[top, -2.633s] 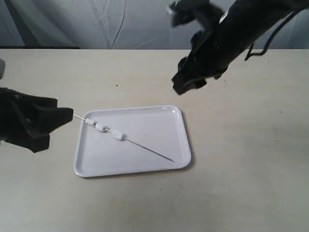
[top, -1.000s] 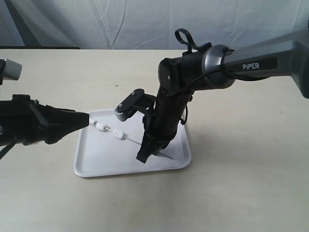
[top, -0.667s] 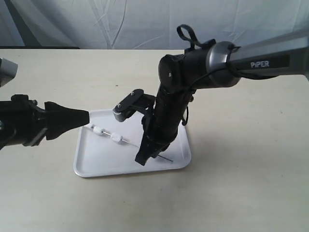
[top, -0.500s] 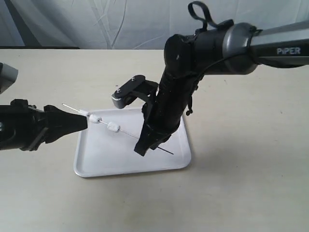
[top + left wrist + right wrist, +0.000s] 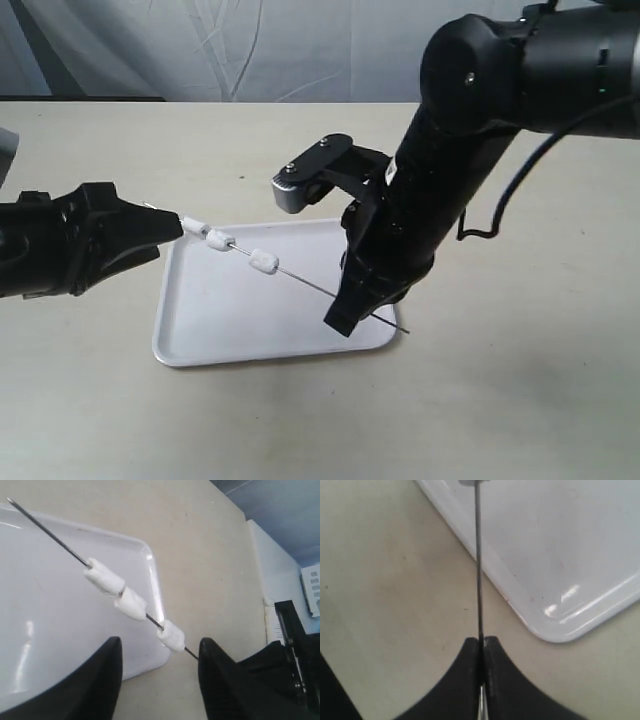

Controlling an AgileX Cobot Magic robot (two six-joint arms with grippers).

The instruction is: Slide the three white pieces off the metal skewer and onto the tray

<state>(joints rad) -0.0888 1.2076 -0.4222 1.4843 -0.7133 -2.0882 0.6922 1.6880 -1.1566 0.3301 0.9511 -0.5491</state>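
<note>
The metal skewer (image 5: 300, 281) hangs slanted above the white tray (image 5: 230, 320). Three white pieces (image 5: 220, 239) are threaded on its upper half: two close together, the third (image 5: 262, 261) a little lower. My right gripper (image 5: 345, 310) is shut on the skewer's lower part (image 5: 478, 555), near the tray's front right corner. My left gripper (image 5: 170, 225) is open at the skewer's high end. In the left wrist view the skewer (image 5: 60, 537) runs between its spread fingers (image 5: 107, 680), and the nearest piece (image 5: 171, 636) lies between their tips.
The tray (image 5: 560, 545) lies on a beige table (image 5: 500, 400). The big right arm (image 5: 450, 180) leans over the tray's right side. A pale curtain (image 5: 200, 50) hangs behind the table.
My right gripper has come down, shut on the skewer and raised it off the tray, drifting right. The left gripper has stayed open at the high end. The pieces rode along.
</note>
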